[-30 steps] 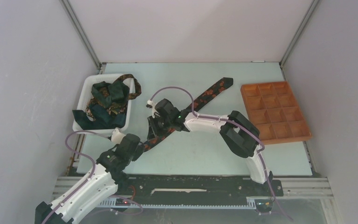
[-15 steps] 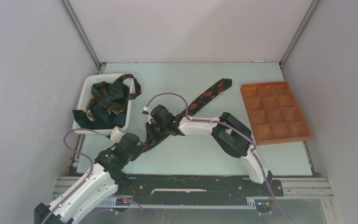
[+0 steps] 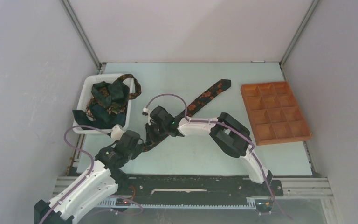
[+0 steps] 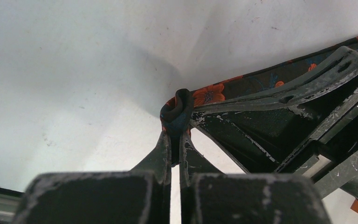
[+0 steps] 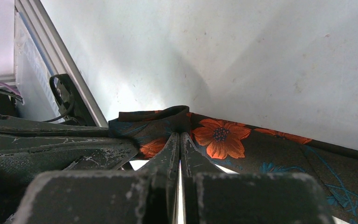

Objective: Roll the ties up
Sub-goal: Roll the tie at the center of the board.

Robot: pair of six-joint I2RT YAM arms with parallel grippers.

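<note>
Both the left hand and the right hand are pinching, fingers closed tight, the near end of the floral tie lying diagonally across the worktop; the limp, light fabric is probably needing this firm end grip.

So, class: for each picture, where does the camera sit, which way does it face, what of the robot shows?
Top external: above, behind the bases, facing down at the table; left arm, right arm show.
Left wrist: faces along the left gripper, shut on the floral tie.
Right wrist: faces along the right gripper, shut on it.
Shared: the tie's fold.
</note>
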